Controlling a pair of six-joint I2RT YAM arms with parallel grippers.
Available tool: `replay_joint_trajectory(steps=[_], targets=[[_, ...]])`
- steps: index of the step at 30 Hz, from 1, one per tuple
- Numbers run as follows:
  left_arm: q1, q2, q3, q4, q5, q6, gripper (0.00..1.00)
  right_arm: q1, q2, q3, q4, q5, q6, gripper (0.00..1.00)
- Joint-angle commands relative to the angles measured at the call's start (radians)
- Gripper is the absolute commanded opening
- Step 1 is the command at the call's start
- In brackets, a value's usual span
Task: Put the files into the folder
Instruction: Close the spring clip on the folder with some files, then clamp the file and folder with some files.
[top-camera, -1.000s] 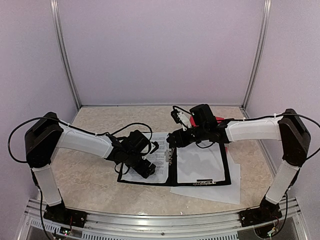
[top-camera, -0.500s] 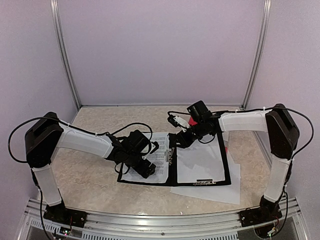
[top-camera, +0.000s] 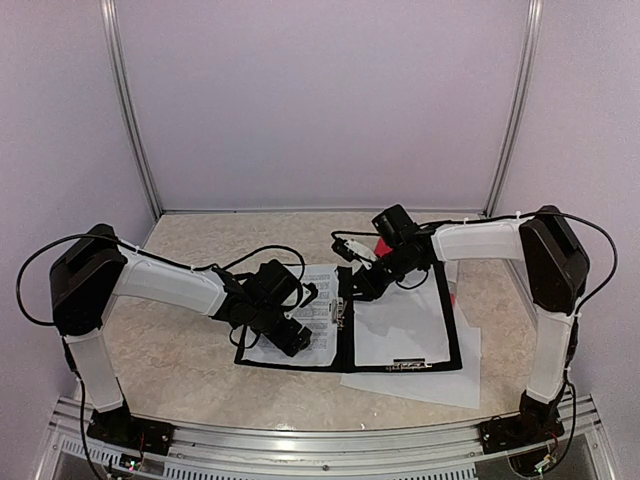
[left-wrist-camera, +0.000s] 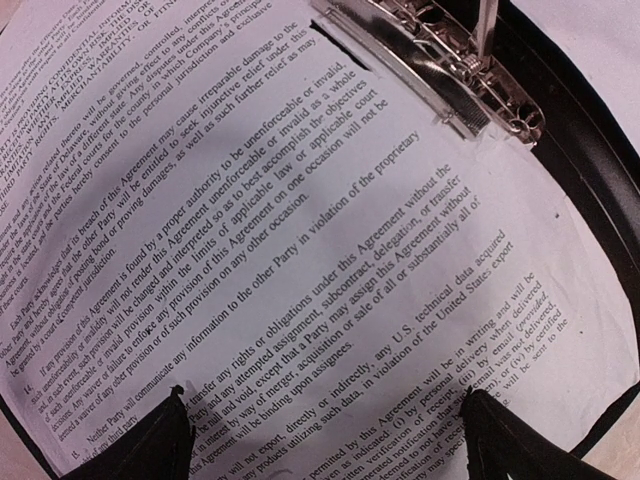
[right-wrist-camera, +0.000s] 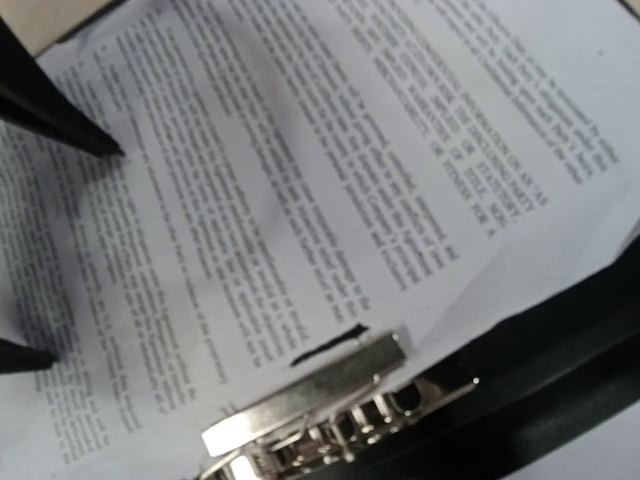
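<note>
Files, location: the files are white paper sheets. A printed sheet lies on the left half of the open folder, a blank sheet lies on the right half, and a loose sheet lies outside, its edge tucked under the folder's near right corner.
Files, long axis: near to far, parallel to the spine. The loose sheet is slightly skewed.
Files, material: thin, flat and limp. The printed face carries dense black text and the others show blank.
Folder, form: flat black covers laid open, with a bright metal clip about midway along the spine.
Left gripper: jaws wide apart and empty, hovering low over the printed sheet, with the clip ahead of it.
Right gripper: jaws apart but narrower, nothing between them, just over the printed sheet beside the clip.
Governing relation: the loose sheet lies toward the near right of both grippers. By judgement the right arm is nearer to it.
Handling note: paper lying flat on the speckled table offers no edge to pinch; it probably needs sliding or lifting at a corner.
</note>
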Motion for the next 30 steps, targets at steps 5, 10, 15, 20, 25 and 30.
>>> replay_joint_trajectory(steps=[5,10,15,20,25,30], targets=[[-0.003,0.053,-0.013,-0.100,0.012,0.005,0.90,-0.016,0.033,0.033,-0.013,-0.023,-0.031,0.27],[-0.003,0.057,-0.010,-0.100,0.013,0.005,0.90,-0.017,0.034,0.038,-0.017,-0.035,-0.038,0.20],[-0.003,0.061,-0.008,-0.101,0.013,0.005,0.90,-0.017,0.030,0.047,-0.026,-0.036,-0.047,0.20],[-0.003,0.064,-0.004,-0.104,0.014,0.007,0.90,-0.017,0.019,0.051,-0.036,-0.035,-0.055,0.20],[-0.003,0.067,-0.002,-0.105,0.014,0.008,0.90,-0.017,0.022,0.055,-0.048,-0.027,-0.059,0.15],[-0.003,0.068,-0.002,-0.107,0.013,0.007,0.90,-0.017,0.022,0.054,-0.051,-0.019,-0.064,0.11]])
